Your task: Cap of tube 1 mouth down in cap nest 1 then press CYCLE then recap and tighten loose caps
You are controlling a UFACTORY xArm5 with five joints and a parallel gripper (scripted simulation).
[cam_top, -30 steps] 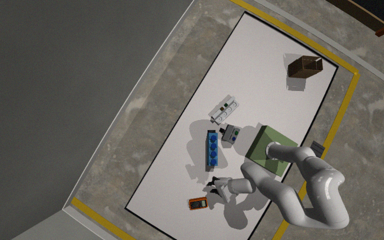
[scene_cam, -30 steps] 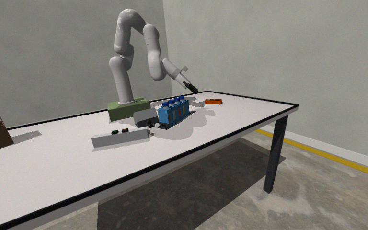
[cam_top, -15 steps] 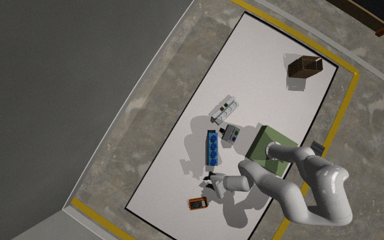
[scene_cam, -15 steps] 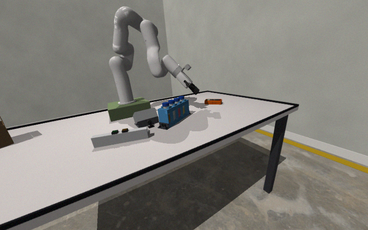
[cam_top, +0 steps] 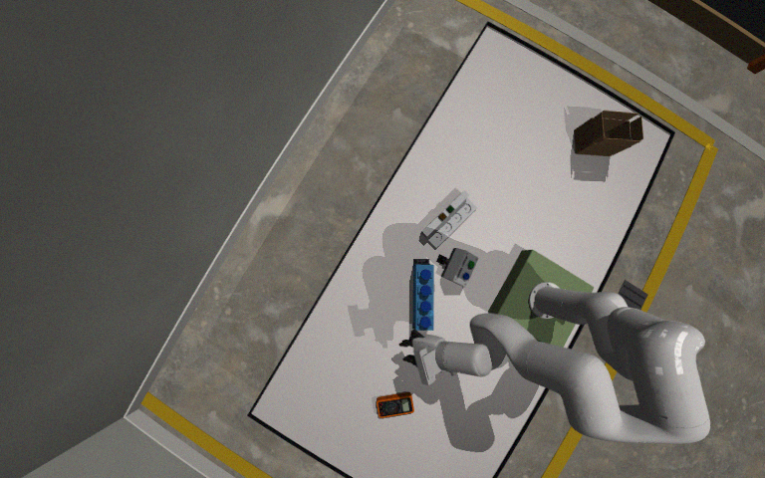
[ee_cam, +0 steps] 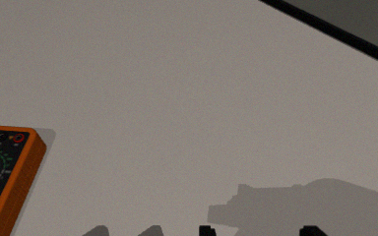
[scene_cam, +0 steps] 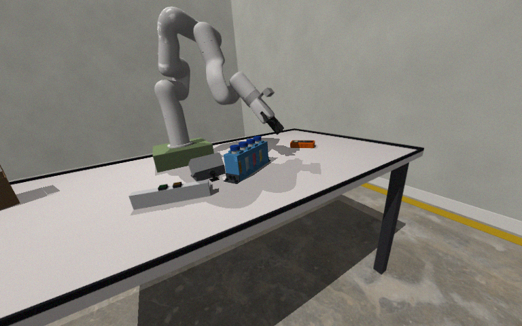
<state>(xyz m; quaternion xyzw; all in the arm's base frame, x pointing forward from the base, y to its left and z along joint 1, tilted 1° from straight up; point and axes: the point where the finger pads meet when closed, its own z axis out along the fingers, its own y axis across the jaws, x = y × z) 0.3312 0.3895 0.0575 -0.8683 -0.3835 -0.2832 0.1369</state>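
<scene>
Four blue caps (cam_top: 423,298) sit in a row on the blue decapping station (scene_cam: 246,161), all screwed on, so the first step looks not yet begun. The tool (cam_top: 406,349) hangs just off the near end of that row, slanted down toward the worktop (cam_top: 519,168), its fingers standing about half apart with nothing between them. From where it hangs, the nearest cap (cam_top: 425,322) is just ahead and a little to one side; which tube number that is I cannot tell for sure.

I'd judge the caps small, rigid and light, likely smooth plastic, so a grip around the rim from straight above seems the safest hold. They stand close to each other, so the fingers would have to straddle one cap across the row, not along it.

An orange multimeter (cam_top: 394,404) lies to the left of the tool, apart from it. The key housing (cam_top: 459,266) sits beside the rack's far end, and the grey cap tray (cam_top: 448,219) further on. The worktop's black edge (ee_cam: 325,27) runs nearby in the wrist view.
</scene>
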